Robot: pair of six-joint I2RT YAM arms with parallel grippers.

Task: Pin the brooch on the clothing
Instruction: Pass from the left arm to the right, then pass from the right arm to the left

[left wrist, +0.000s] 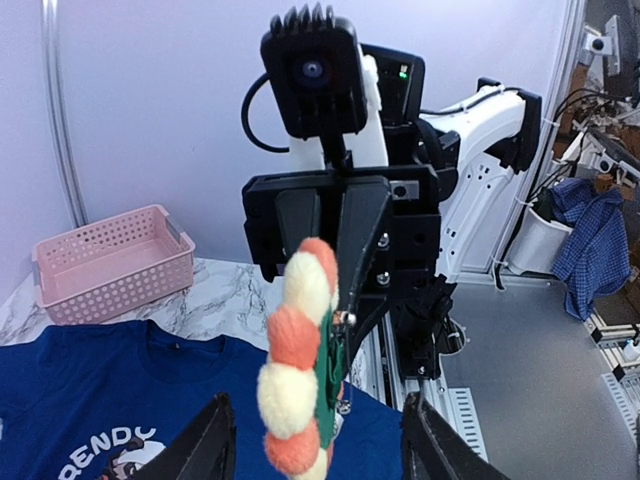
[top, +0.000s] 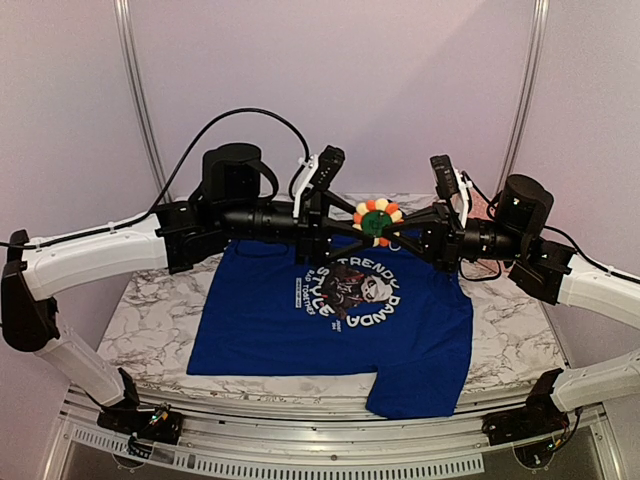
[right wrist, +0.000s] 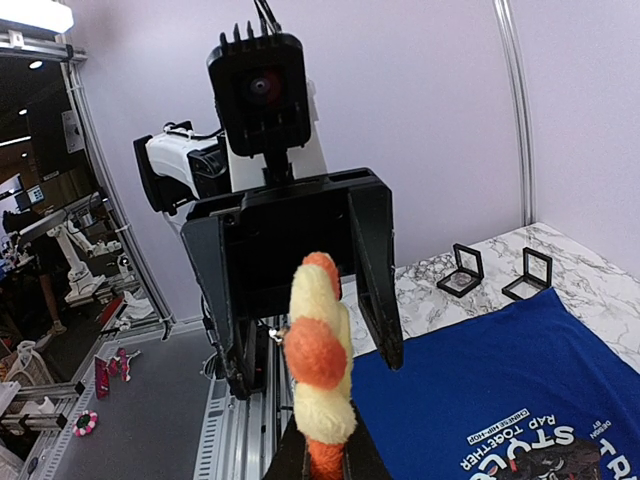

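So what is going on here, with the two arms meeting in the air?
The right pincer is shut on the flower brooch, holding it in the air above the blue panda T-shirt, which lies spread on the marble table. The left pincer faces it, open around the brooch without gripping. The brooch is not yet pinned on.

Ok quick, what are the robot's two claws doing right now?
Left gripper: open, holding nothing.
Right gripper: closed on the brooch.

Marble-look tabletop (top: 160, 320) is enclosed by lilac walls (top: 400, 90) w/ metal poles (top: 140, 100); pink basket (left wrist: 110, 265) & 2 blk boxes (right wrist: 462, 270) are set on it.
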